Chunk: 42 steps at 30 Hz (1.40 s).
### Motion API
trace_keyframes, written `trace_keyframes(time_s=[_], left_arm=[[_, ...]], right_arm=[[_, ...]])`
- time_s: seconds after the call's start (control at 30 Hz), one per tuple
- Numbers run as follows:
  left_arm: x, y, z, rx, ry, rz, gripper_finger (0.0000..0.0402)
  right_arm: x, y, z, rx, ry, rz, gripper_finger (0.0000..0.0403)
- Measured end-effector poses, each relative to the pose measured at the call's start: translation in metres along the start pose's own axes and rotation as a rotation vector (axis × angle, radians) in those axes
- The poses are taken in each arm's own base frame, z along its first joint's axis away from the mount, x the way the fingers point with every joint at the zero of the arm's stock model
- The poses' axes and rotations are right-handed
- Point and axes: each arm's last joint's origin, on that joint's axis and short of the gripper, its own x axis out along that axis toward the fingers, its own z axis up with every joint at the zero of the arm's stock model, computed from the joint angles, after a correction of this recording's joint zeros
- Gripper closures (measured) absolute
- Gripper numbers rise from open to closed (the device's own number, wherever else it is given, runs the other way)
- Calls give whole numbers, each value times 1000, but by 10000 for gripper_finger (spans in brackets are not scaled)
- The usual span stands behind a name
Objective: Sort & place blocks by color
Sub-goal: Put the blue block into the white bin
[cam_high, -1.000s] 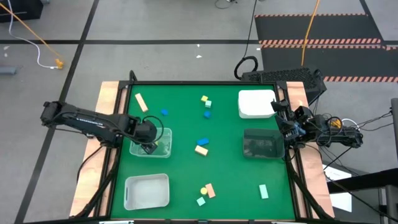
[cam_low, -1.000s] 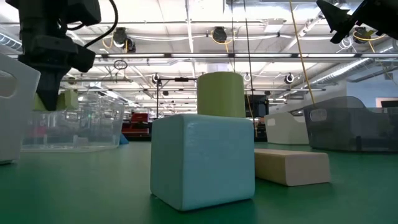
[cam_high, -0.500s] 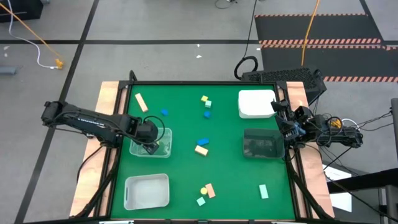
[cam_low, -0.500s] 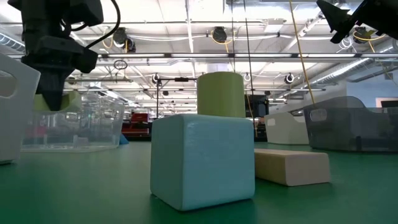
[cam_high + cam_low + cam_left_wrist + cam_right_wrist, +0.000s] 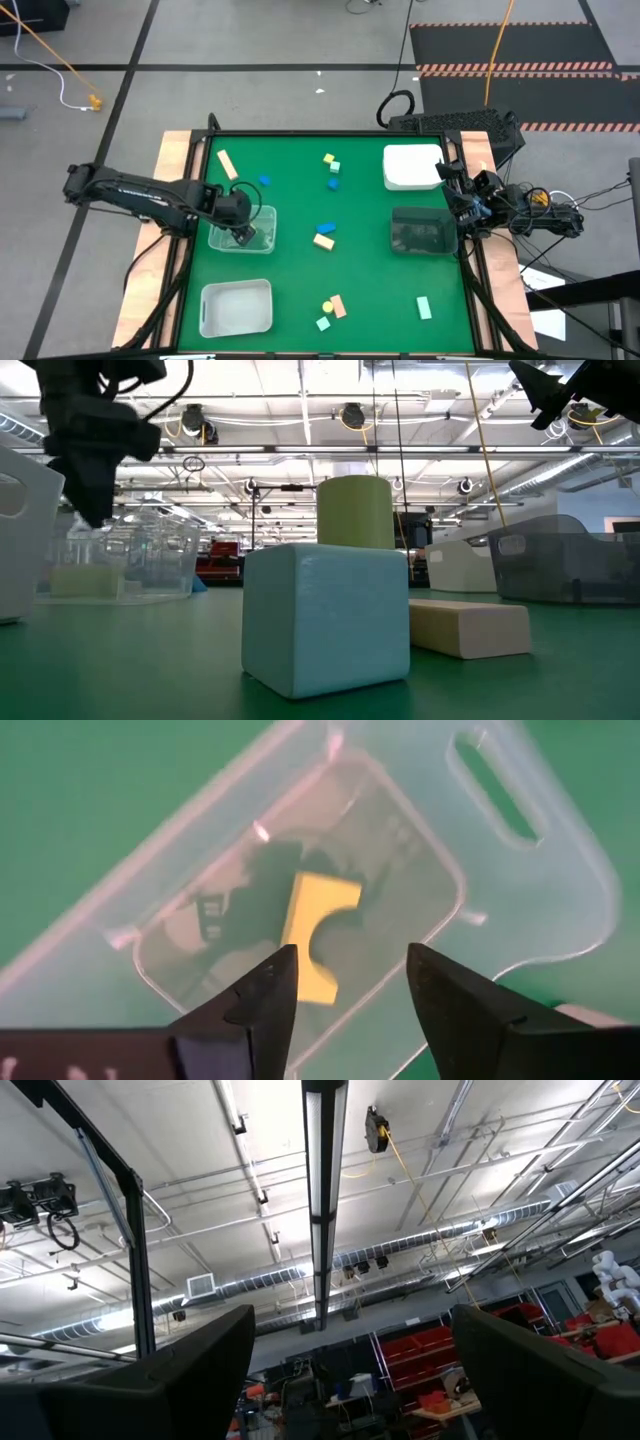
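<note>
My left gripper (image 5: 243, 235) hangs open over the clear tub (image 5: 262, 215) at the table's left, fingers pointing down. A yellow arch block (image 5: 318, 935) lies flat on the tub's floor below the fingers, touching neither; the low view shows the arch (image 5: 85, 580) through the tub's wall. Loose blocks lie on the green table: a peach bar (image 5: 227, 165), blue cubes (image 5: 264, 181) (image 5: 326, 229), a yellow bar (image 5: 323, 241), and mint ones (image 5: 423, 308). My right gripper (image 5: 452, 195) waits open at the table's right edge, pointing up at the ceiling (image 5: 350, 1350).
A white tub (image 5: 236, 308) stands at the near left, another white tub (image 5: 412, 167) at the far right, and a dark grey tub (image 5: 422, 232) in front of it. A small cluster of blocks (image 5: 330, 310) lies near the front edge. Green table with a few blocks on it lies between the tubs.
My left gripper has let go of the yellow arch, which has dropped from between the fingers and now lies on the clear tub's floor.
</note>
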Motion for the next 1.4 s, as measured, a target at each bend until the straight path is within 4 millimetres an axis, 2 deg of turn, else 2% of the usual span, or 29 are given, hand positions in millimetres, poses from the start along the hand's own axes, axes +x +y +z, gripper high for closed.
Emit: trace_keyframes(time_s=[0.27, 0.47, 0.63, 0.77, 1.03, 1.2, 1.4], left_arm=[[-28, 5, 23, 36, -220, -4, 215], [-27, 13, 50, 66, -362, 28, 215], [-14, 20, 75, 150, -381, 70, 215], [3, 25, 90, 137, -339, 73, 204], [27, 40, 106, -28, -291, 151, 162], [44, 56, 117, -152, -262, 213, 149], [63, 68, 124, -215, -207, 255, 136]], right_arm=[[0, 0, 0, 0, 0, 0, 71], [0, 0, 0, 0, 0, 0, 71], [0, 0, 0, 0, 2, -1, 71], [0, 0, 0, 0, 2, 0, 71], [0, 0, 0, 0, 1, 0, 71], [0, 0, 0, 0, 1, -1, 71], [0, 0, 0, 0, 0, 0, 71]])
